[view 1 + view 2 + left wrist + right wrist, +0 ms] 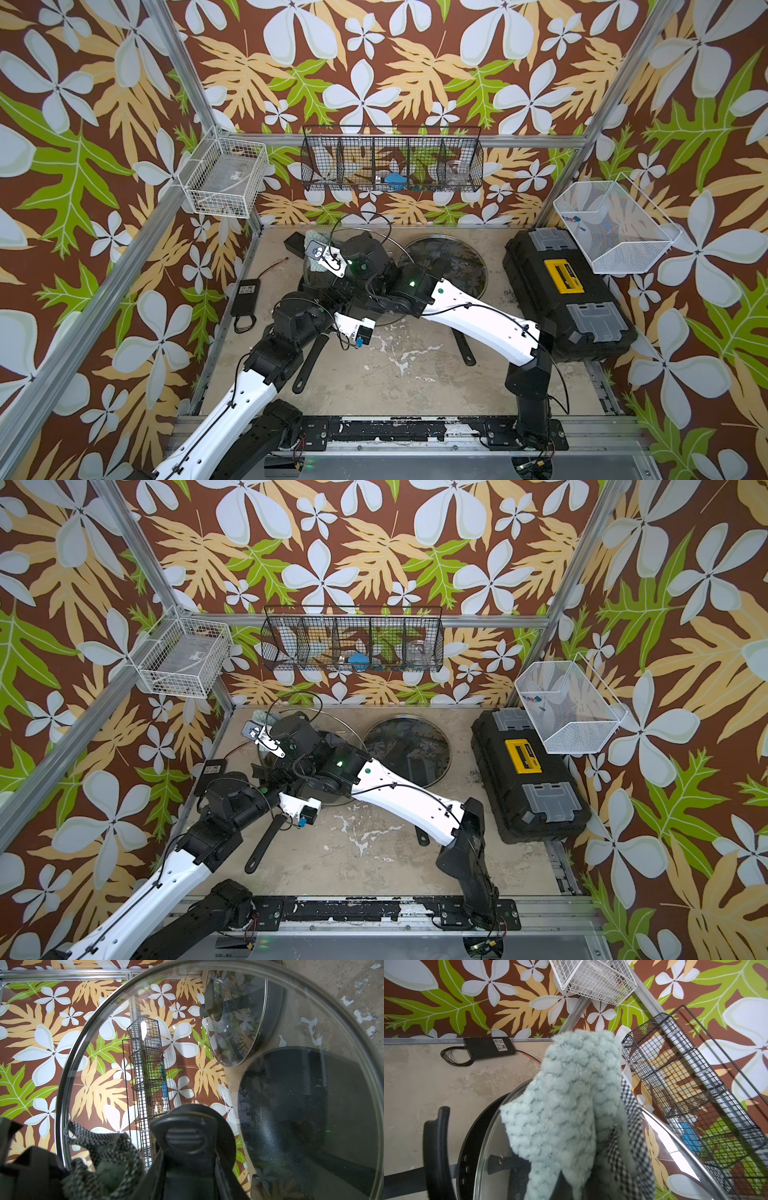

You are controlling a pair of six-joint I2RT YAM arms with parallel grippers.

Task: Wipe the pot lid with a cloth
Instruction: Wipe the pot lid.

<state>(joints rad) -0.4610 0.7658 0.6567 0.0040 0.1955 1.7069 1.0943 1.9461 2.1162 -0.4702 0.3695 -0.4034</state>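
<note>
The left hand is clamped on the handle of the tilted glass lid. The right hand is clamped on the cloth, which lies against the lid.

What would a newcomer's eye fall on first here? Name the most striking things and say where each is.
The wallpaper of white flowers and green and tan leaves covers every wall. At the table's back left, a clear glass lid is held up tilted, with the pale teal cloth against it. A black toolbox with a yellow latch lies at the table's right.
</note>
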